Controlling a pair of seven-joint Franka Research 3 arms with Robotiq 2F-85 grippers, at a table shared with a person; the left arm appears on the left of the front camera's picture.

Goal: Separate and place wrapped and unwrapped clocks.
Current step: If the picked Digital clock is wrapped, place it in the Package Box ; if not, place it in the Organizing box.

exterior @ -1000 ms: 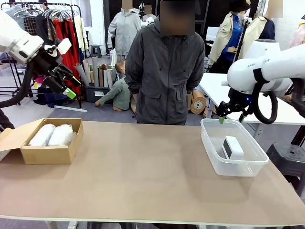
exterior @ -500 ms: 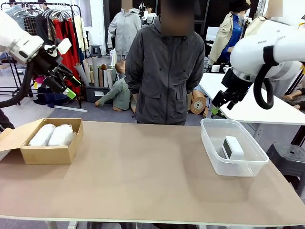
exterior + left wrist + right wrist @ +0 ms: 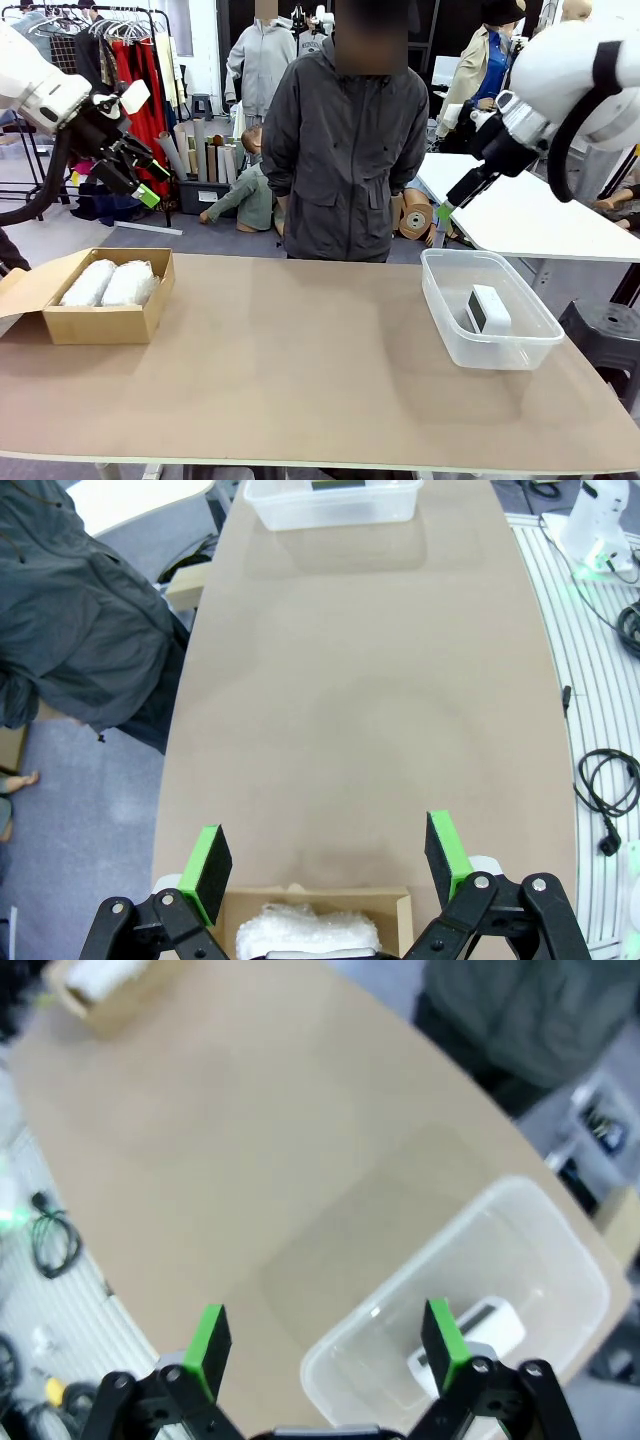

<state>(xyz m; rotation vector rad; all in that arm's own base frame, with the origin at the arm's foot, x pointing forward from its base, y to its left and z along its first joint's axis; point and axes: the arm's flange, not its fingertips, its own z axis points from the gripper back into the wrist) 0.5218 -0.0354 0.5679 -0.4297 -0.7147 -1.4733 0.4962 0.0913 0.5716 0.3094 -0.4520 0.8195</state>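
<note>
Two wrapped clocks (image 3: 88, 283) (image 3: 131, 283), white bubble-wrap lumps, lie side by side in an open cardboard box (image 3: 100, 322) at the table's left. The bare white clock (image 3: 488, 308) stands inside a clear plastic bin (image 3: 500, 352) at the right. My left gripper (image 3: 150, 178) hangs open high above the box; in the left wrist view it (image 3: 325, 855) looks down on one wrapped clock (image 3: 310, 935). Above and behind the bin, my right gripper (image 3: 445, 208) is raised; its wrist view shows it (image 3: 325, 1335) open over the bare clock (image 3: 478, 1332). Both hold nothing.
A person in a dark grey jacket (image 3: 345, 150) stands at the far edge, middle, with no hands over the table. The tabletop (image 3: 300, 350) between box and bin is bare brown board. A white table (image 3: 530, 225) stands behind the right arm.
My right arm has lifted and swung up away from the bin's far rim. The left arm, box, bin and clocks have not moved.
</note>
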